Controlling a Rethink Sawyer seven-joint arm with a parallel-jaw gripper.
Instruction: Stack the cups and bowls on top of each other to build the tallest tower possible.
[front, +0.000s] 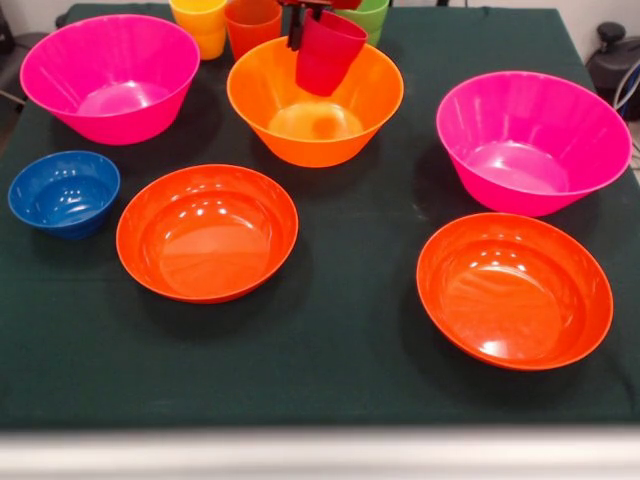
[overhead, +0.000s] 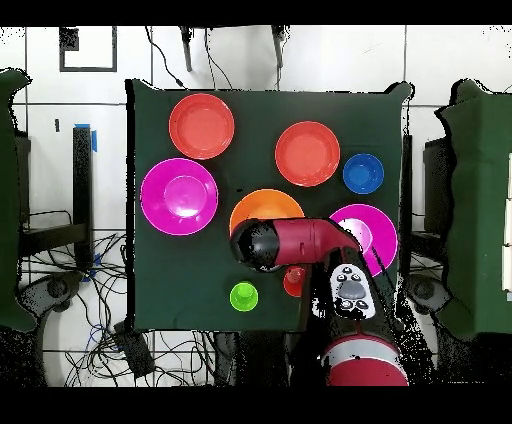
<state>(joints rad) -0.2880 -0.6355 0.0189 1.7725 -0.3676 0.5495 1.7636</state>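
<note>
My gripper (front: 303, 22) comes down at the top edge of the front view and is shut on the rim of the red cup (front: 328, 52). The cup hangs tilted just above the far side of the large orange bowl (front: 315, 105). The yellow cup (front: 200, 22), orange cup (front: 252, 24) and green cup (front: 368, 16) stand behind that bowl. The small blue bowl (front: 63, 192) sits at the left. In the overhead view my arm (overhead: 300, 242) hides the gripper and the red cup and covers part of the orange bowl (overhead: 262, 205). The green cup (overhead: 244, 296) shows there too.
Two large pink bowls (front: 110, 75) (front: 533, 140) flank the orange bowl. Two shallow red-orange bowls (front: 207, 232) (front: 514, 290) sit nearer the front edge of the dark green table (front: 330, 380). All bowls stand upright and apart.
</note>
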